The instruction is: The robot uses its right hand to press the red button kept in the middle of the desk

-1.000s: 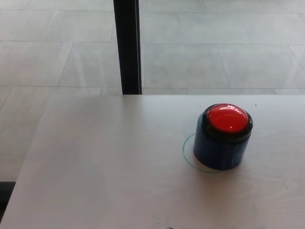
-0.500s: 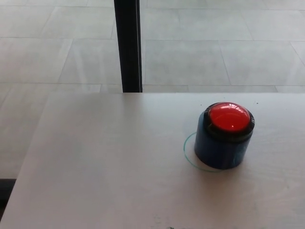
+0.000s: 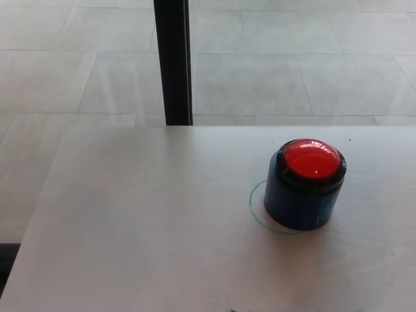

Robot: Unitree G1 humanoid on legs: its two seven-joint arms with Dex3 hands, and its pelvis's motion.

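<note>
Right hand: not in the head view. Left hand: likewise absent. No statement possible on finger spread or closure for either — neither shows anywhere in the picture.

Red button [image 3: 312,160]: domed cap, upright, seated in a black collar [image 3: 311,182] on top of a dark blue cylindrical housing [image 3: 298,207]. Standing on the pale desk [image 3: 149,221], toward the right of the picture and somewhat nearer the far edge than the near one. Around the base of the housing, on its left and near sides, a thin green circle line [image 3: 253,203] drawn on the desk surface; housing offset slightly to the right of that outline. Well to the left of the button and beyond the far desk edge, a black vertical post [image 3: 173,62]; behind it, grey tiled floor [image 3: 273,78].

Judged stage: approach already begun, press not yet made.

Governing relation for the coming move: button axis vertical, cap facing straight up, so contact best made from directly above, pushing down along that axis. Button on the robot's right side of the picture, hence judged closer to the right arm's entry side than to the left — consistent with the assigned hand. Exact bearing from hand to button: not determinable with the hand out of view.

Judged risk: an off-centre or slanted push likely to slide or tip the unfixed housing rather than depress the cap.
</note>
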